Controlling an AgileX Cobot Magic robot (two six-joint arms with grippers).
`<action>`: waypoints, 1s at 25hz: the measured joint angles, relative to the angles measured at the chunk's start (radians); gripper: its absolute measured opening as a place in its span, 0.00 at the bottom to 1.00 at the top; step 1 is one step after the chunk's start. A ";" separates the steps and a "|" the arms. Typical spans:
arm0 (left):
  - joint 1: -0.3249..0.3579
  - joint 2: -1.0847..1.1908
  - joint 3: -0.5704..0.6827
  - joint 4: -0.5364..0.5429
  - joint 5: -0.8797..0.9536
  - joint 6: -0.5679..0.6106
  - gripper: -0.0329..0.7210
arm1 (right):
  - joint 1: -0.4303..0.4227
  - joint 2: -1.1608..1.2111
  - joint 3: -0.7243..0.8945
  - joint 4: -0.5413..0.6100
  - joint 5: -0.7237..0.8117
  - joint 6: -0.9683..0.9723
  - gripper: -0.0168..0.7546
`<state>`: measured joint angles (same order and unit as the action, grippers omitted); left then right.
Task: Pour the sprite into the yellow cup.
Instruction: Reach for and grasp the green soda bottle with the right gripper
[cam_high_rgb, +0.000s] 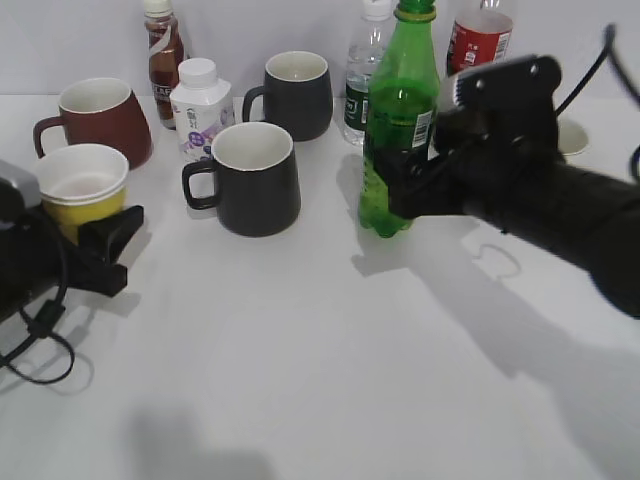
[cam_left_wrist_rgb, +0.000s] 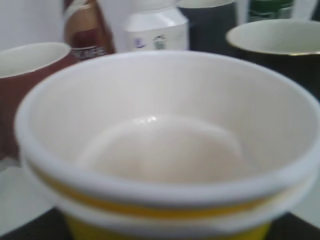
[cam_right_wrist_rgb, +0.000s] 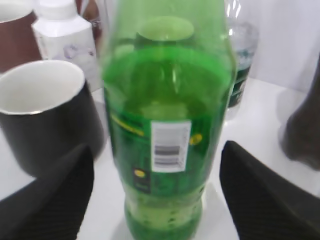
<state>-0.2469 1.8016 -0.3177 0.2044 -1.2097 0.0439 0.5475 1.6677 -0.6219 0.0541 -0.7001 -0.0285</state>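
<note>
The sprite (cam_high_rgb: 398, 130) stands upright near the table's (cam_high_rgb: 330, 370) back edge, between the right gripper's (cam_high_rgb: 395, 190) spread fingers (cam_right_wrist_rgb: 260, 200), which have not closed on it. At the left edge, the left gripper (cam_high_rgb: 105, 245) apparently clasps the yellow cup (cam_high_rgb: 80, 190), its fingers mostly hidden.

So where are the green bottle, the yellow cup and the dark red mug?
green bottle (cam_high_rgb: 397, 130): exterior view, on its labelled middle.
yellow cup (cam_high_rgb: 80, 176): exterior view, on the white inside near the rim.
dark red mug (cam_high_rgb: 105, 125): exterior view, on its outer wall.
</note>
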 joint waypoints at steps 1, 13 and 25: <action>0.000 -0.006 0.006 0.020 0.000 -0.011 0.61 | 0.000 0.024 0.000 0.002 -0.023 0.003 0.78; 0.000 -0.017 0.017 0.390 0.001 -0.076 0.61 | 0.000 0.272 -0.130 0.005 -0.204 0.006 0.78; -0.042 -0.017 -0.036 0.485 0.003 -0.158 0.61 | 0.000 0.328 -0.190 0.002 -0.212 -0.006 0.55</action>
<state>-0.2894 1.7845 -0.3535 0.6897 -1.2071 -0.1141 0.5475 1.9953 -0.8118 0.0563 -0.9117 -0.0346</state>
